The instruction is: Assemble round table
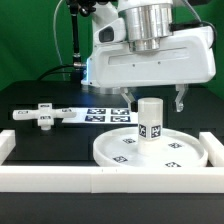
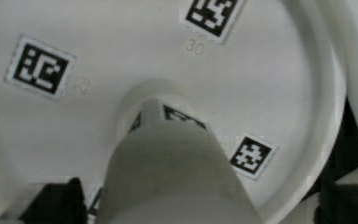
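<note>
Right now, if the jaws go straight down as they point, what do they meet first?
Likely the short white cylindrical plastic leg, upright on the large white rimmed round disc. The open jaws flank its top, so they may straddle it and reach the disc; depth unclear.

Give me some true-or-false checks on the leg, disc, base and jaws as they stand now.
1. The leg stands upright on the disc. True.
2. The jaws are shut on the leg. False: they stand open, one on each side of its top.
3. The base sits on top of the leg. False: it lies on the table, to the exterior view's left of the disc.
4. The disc carries several square tags. True.
</note>
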Controlling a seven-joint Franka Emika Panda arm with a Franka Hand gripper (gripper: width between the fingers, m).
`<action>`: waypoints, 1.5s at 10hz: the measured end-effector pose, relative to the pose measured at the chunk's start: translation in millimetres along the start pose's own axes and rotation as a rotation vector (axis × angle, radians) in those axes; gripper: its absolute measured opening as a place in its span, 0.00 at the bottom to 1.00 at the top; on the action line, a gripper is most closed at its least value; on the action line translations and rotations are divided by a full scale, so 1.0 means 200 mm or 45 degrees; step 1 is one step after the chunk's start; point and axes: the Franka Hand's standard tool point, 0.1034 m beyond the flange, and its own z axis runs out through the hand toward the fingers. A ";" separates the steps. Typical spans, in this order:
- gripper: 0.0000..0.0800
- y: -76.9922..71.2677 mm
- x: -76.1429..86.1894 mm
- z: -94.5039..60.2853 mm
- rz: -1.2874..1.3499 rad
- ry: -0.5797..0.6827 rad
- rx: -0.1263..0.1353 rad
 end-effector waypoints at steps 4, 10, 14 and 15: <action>0.81 0.00 0.01 0.01 -0.423 0.003 -0.021; 0.81 -0.04 0.00 0.02 -1.047 0.028 -0.078; 0.81 -0.02 0.01 0.02 -1.329 0.019 -0.087; 0.81 -0.04 0.00 0.02 -1.426 0.015 -0.101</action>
